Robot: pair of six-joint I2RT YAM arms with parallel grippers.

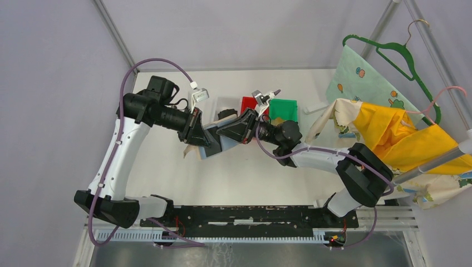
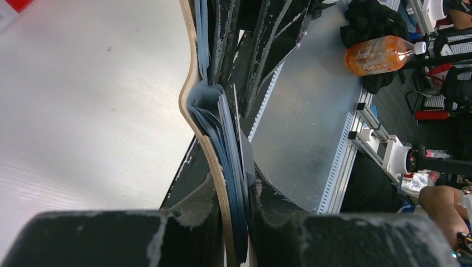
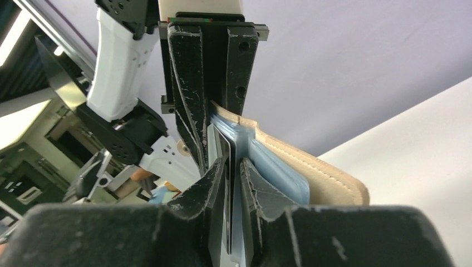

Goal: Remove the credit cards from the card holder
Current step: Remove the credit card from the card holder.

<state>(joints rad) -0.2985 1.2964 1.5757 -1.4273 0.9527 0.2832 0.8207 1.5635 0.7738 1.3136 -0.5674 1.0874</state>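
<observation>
The card holder (image 1: 213,150) is held up off the table between both grippers. Its tan outer cover (image 3: 328,178) and blue-grey inner panels show in the right wrist view. My left gripper (image 1: 200,136) is shut on one edge of the holder (image 2: 220,183), pinching the tan cover and the blue panels together. My right gripper (image 1: 227,132) faces it from the other side. In the right wrist view it (image 3: 232,167) is shut on thin credit cards (image 3: 229,208) that stand edge-on in the holder's pocket, one dark-edged and one pale. How far the cards stick out is hidden.
A white bin (image 1: 225,103), a red bin (image 1: 248,103) and a green bin (image 1: 283,109) stand behind the grippers. A yellow garment (image 1: 389,133), patterned cloth and a green hanger (image 1: 398,55) hang at the right. An orange bottle (image 2: 384,54) lies beyond the table's near edge.
</observation>
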